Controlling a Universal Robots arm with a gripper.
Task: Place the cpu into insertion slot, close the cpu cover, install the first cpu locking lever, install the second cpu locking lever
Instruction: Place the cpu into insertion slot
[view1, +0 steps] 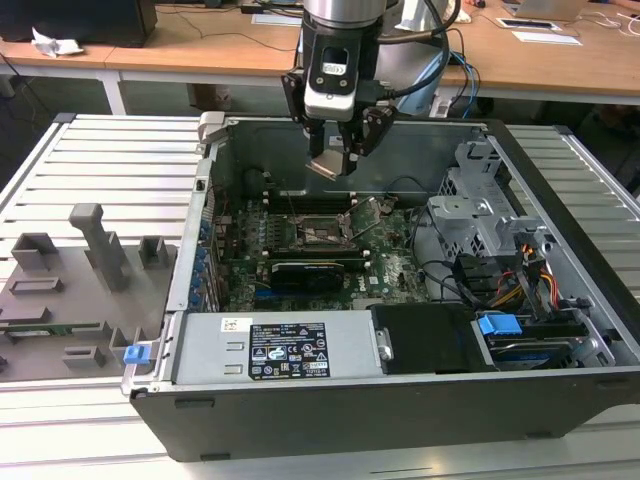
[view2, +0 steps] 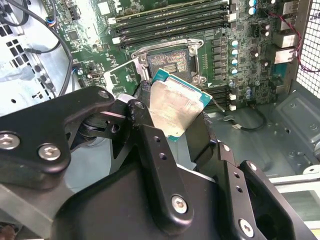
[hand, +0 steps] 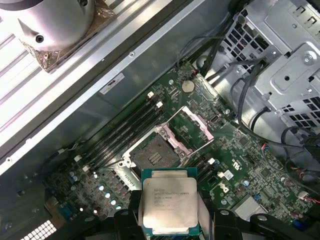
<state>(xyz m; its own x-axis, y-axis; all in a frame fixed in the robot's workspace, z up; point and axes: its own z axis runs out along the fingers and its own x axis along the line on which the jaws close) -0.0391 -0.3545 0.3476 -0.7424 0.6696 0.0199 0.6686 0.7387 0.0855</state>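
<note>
Your pincer (view1: 338, 160) is clamped on the cpu (hand: 169, 207) by two opposite edges. It holds the chip tilted in the air inside the open case (view1: 350, 415), above the slot (hand: 152, 155) and apart from it. The cover (hand: 200, 122) stands swung up beside the bare slot. Lines of dark print cross the cpu's pale top. A black-and-white label (view1: 287, 350) sits on the case's grey box.

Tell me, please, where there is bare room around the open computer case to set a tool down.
Bare: the slatted table at the exterior view's left, beyond the grey fixture tray, and the strip in front of the case. Crowded: inside the case, with motherboard, cables and drive cage, and the gripper holding the cpu above them.
</note>
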